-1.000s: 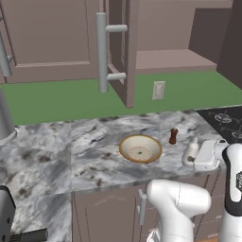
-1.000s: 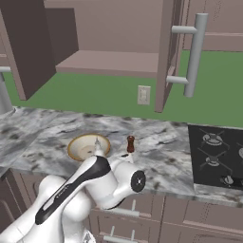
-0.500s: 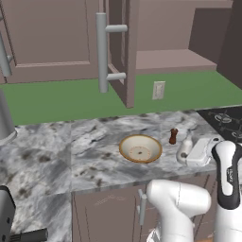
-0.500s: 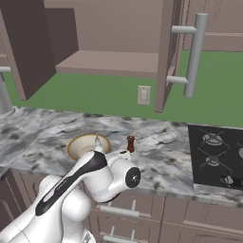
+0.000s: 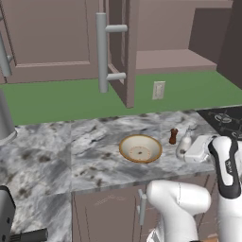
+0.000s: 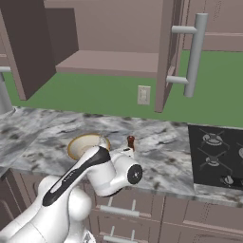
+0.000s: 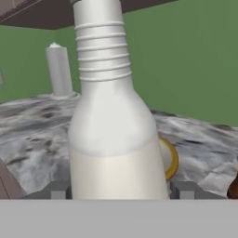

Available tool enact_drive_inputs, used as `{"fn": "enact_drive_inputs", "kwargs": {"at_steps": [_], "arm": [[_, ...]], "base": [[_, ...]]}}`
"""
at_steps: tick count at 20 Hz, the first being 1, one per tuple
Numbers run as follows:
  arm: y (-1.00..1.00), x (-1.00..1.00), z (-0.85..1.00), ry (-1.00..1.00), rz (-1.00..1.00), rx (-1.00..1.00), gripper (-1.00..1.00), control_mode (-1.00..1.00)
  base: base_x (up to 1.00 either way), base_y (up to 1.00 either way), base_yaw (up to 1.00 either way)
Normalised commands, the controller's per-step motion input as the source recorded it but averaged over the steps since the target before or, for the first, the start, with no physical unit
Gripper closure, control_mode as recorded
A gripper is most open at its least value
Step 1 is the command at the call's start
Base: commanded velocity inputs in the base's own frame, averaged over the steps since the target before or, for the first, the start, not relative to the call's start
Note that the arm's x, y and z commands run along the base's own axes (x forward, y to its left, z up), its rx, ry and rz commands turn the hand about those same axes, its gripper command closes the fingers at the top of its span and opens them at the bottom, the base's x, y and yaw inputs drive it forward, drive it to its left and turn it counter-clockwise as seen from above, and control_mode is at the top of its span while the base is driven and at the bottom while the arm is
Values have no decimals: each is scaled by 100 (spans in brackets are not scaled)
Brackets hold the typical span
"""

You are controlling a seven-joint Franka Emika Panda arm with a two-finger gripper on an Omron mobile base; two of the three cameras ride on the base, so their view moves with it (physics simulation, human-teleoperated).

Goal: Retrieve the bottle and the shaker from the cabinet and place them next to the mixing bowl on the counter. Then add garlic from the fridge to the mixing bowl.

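A white bottle (image 7: 114,135) stands upright between my two fingertips (image 7: 58,190), close up in the hand view. My gripper (image 5: 189,150) is shut on the bottle (image 5: 184,143), low over the counter just right of the tan mixing bowl (image 5: 140,148). A small dark brown shaker (image 5: 173,136) stands on the counter between bowl and bottle, a little further back. In the right base view the bowl (image 6: 81,141) and shaker (image 6: 130,141) show behind my arm. I cannot tell whether the bottle's base touches the counter.
The upper cabinet stands open, with its shelf (image 5: 170,61) bare and its door with a long handle (image 5: 101,52) swung out above the bowl. A black stove (image 6: 218,152) lies to the right. A grey cylinder (image 5: 5,118) stands at the far left.
My hand with the bottle has come slightly left toward the bowl. Bowl and shaker have stayed put.
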Motion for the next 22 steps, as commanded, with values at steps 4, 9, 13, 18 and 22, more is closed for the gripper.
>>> {"fn": "enact_drive_inputs", "kwargs": {"at_steps": [4,9,13,18,22], "arm": [[-18,21,0,0,0,0,100,-100],[-6,12,-2,0,0,0,100,-100],[0,2,-17,0,0,0,100,-100],[0,3,-21,0,0,0,100,-100],[0,6,-21,0,0,-1,100,-100]], "base": [[0,0,0],[0,0,0],[0,0,0],[0,0,0],[0,0,0]]}}
